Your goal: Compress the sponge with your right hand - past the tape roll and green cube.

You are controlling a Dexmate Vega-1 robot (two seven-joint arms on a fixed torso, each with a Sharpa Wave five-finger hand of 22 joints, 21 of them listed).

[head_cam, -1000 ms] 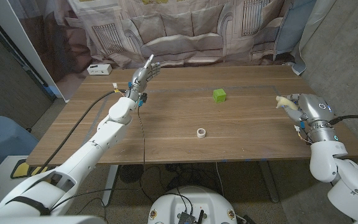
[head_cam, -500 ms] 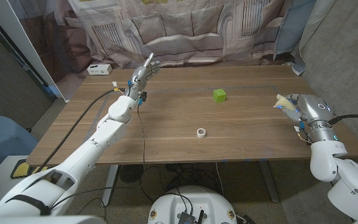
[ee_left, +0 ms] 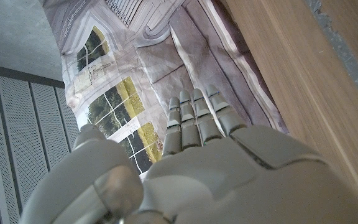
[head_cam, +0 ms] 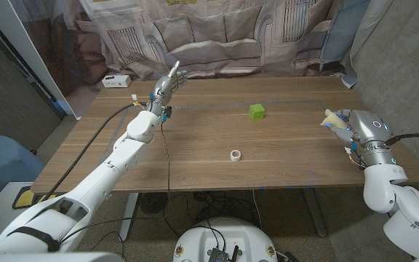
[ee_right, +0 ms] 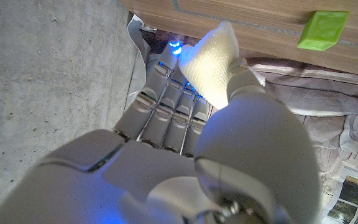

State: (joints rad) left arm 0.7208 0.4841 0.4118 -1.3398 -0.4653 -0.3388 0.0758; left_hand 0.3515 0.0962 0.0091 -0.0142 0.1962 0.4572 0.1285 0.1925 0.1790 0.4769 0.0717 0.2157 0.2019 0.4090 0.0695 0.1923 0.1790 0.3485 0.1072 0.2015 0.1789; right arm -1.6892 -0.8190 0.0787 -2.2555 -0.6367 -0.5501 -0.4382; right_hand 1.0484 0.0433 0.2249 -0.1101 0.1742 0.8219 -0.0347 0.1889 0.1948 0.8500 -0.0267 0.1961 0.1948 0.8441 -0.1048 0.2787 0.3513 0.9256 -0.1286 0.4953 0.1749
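A: Where's the pale yellow foam sponge (ee_right: 209,61)?

B: Pinched in the right hand (head_cam: 353,127) at the worktop's (head_cam: 195,145) right edge, well apart from the green cube (head_cam: 257,110) and small white tape roll (head_cam: 235,155); the left hand (head_cam: 167,88) holds nothing, fingers straight.

A: Risk?

B: An off-centre squeeze may pop it free.

A robot test lab or workshop space rather than a home: a wooden table (head_cam: 195,138) stands on a bare concrete floor (head_cam: 406,80), a printed backdrop curtain (head_cam: 217,36) (a living room with a sofa) hangs along the far side, and a small white device box (head_cam: 116,81) sits at the table's far left corner
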